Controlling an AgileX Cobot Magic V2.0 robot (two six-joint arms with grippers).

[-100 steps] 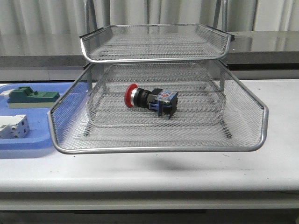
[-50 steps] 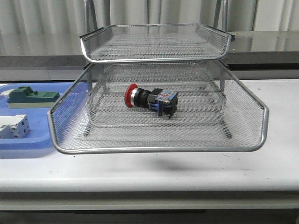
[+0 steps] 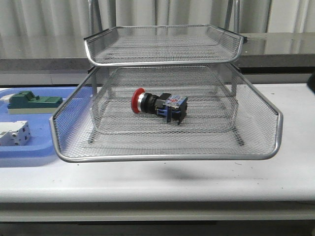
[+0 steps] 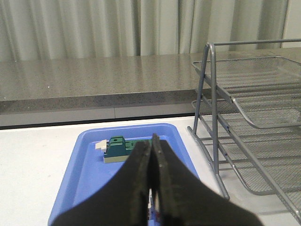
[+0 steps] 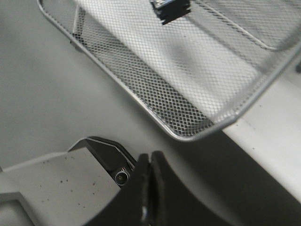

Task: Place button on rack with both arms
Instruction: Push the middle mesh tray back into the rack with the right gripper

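- Since a second ago the button (image 3: 158, 105) and the rack (image 3: 167, 157) lie exactly as they did; the only change in the front view is a small dark shape now showing at the right edge, level with the table's far side, too little of it visible to identify.
- The button lies on its side on the mesh floor of the rack's pulled-out middle tray, roughly at the tray's centre.
- Its long axis runs nearly left to right across the front view, slightly tilted: the red cap points left, and the blue rear block points right and a little toward the camera.
- Above it sits the rack's top tray (image 3: 164, 43), which covers the rear part of the middle tray; the button shows below that tray's front rim.
- A raised rim runs around the middle tray's front and sides.
- Left of the rack, a blue tray (image 3: 29, 150) rests on the table (image 3: 162, 182), its right end tucked under the rack's left edge.
- A green block (image 3: 32, 102) lies at the tray's far side and a white terminal block (image 3: 14, 133) nearer the front, apart from each other.
- The left gripper (image 4: 151, 188) is pressed closed on nothing, above the blue tray's near end.
- The right gripper (image 5: 149, 188) is likewise closed and empty, off the middle tray's rim.
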